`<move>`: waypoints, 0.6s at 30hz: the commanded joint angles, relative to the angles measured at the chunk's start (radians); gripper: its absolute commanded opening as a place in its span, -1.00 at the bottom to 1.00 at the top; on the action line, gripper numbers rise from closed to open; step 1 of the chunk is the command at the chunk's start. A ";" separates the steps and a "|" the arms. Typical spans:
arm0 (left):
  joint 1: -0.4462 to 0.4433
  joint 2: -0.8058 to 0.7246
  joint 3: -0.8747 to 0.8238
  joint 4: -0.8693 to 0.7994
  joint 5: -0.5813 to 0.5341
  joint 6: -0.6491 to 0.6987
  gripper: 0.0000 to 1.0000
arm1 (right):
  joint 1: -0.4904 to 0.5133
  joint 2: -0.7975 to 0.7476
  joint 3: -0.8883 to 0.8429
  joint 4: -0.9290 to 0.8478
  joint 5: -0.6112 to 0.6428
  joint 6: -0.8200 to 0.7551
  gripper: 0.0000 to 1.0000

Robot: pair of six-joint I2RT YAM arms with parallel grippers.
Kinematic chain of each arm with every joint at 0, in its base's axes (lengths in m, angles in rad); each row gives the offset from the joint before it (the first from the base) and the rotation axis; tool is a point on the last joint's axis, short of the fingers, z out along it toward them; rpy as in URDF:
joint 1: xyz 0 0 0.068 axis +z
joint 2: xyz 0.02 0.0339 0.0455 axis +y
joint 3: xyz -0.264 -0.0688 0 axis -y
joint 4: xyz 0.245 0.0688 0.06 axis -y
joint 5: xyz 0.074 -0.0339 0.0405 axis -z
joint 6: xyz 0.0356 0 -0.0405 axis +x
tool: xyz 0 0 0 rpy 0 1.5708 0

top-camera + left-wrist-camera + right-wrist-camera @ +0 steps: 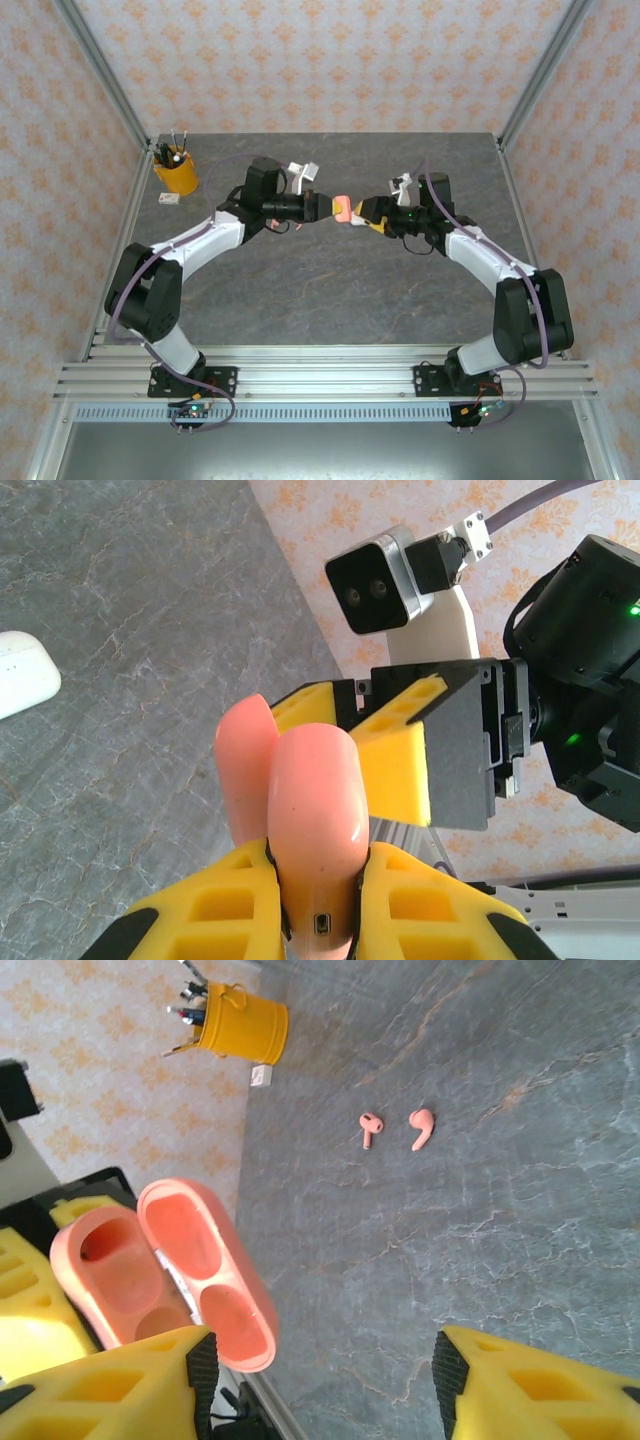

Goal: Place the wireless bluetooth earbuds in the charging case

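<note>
The coral-pink charging case (pixel 312 810) hangs above the table with its lid swung open, and my left gripper (pixel 318 865) is shut on its body. In the top view the case (pixel 343 209) sits between the left gripper (pixel 322 207) and the right gripper (pixel 365 213), mid-table. In the right wrist view the open case (pixel 165 1270) shows two empty wells. My right gripper (pixel 320 1375) is open, its left fingertip (pixel 198 1360) right beside the lid's edge. Two coral-pink earbuds (pixel 371 1128) (pixel 422 1128) lie side by side on the table beyond.
A yellow pen cup (pixel 176 175) stands at the back left of the grey marble table (pixel 330 290), with a small white item (pixel 168 198) beside it. A white charging case (pixel 22 672) lies shut on the table. Aluminium frame posts (pixel 110 90) edge the workspace.
</note>
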State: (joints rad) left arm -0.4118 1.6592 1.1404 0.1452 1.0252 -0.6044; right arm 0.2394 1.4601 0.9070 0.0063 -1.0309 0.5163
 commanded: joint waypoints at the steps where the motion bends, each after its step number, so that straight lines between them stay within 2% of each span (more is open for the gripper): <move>1: 0.000 0.015 0.044 0.022 0.040 -0.016 -1.00 | 0.000 0.010 0.024 0.042 -0.072 -0.036 0.17; 18: -0.004 0.025 0.063 0.036 0.055 -0.038 -1.00 | 0.000 0.080 0.063 0.100 -0.081 -0.004 -0.02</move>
State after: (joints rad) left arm -0.4114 1.6806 1.1759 0.1459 1.0473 -0.6312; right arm 0.2394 1.5311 0.9337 0.0475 -1.0863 0.5053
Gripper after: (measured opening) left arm 0.163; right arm 0.493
